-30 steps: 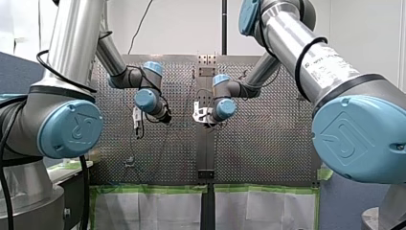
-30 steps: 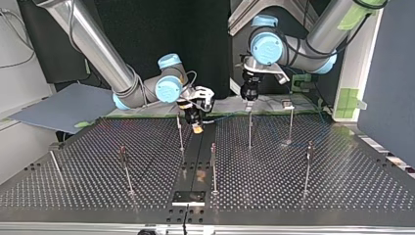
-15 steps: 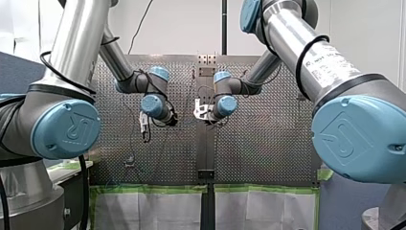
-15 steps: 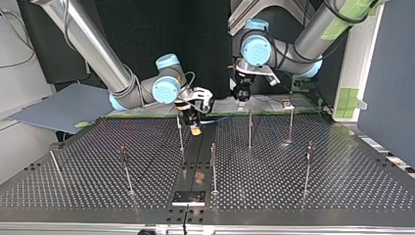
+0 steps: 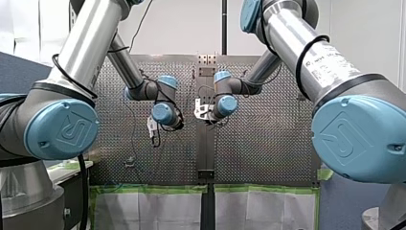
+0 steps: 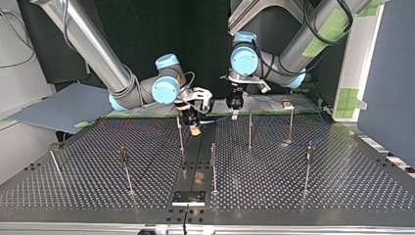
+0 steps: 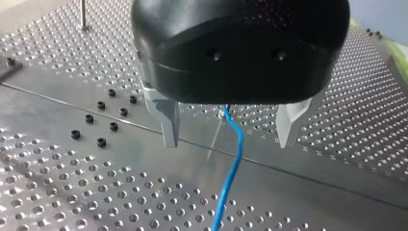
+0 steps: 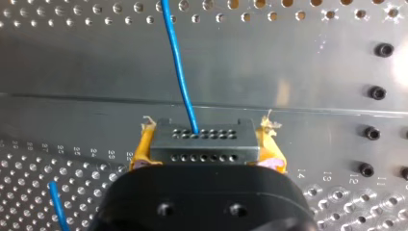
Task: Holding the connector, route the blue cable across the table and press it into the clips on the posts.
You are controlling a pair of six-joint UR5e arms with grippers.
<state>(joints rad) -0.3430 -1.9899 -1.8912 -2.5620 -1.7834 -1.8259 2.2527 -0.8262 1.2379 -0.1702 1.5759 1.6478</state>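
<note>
My right arm point(image 6: 122, 81) is reaching low over the tabletop point(image 6: 293, 186). My right jaws are squeezing the connector point(image 8: 202, 142) from both sides with the yellow pads point(image 8: 144, 149), so it is not slipping or turning. In the top view the connector is sitting near the middle strip, on the arms' side, just beside one of the posts point(image 6: 180, 132).

The blue cable point(image 8: 178, 62) is coming out of the connector's face and running away over the tabletop. Holding the end tight is giving the cable one fixed spot, so the rest can be led around.

My left arm point(image 6: 313, 39) is hanging a little above the tabletop, near the next post along. My left jaws are standing wide apart. The cable point(image 7: 231, 178) is passing down the middle of the gap, and the metal fingers point(image 7: 169, 122) are not touching it. I think they are lining up on each side of it, ready to pinch it and steer it to a post.

The clips point(image 6: 287, 104) are sitting on top of the posts. I am not seeing the cable in any clip, so the pressing looks not yet done.
</note>
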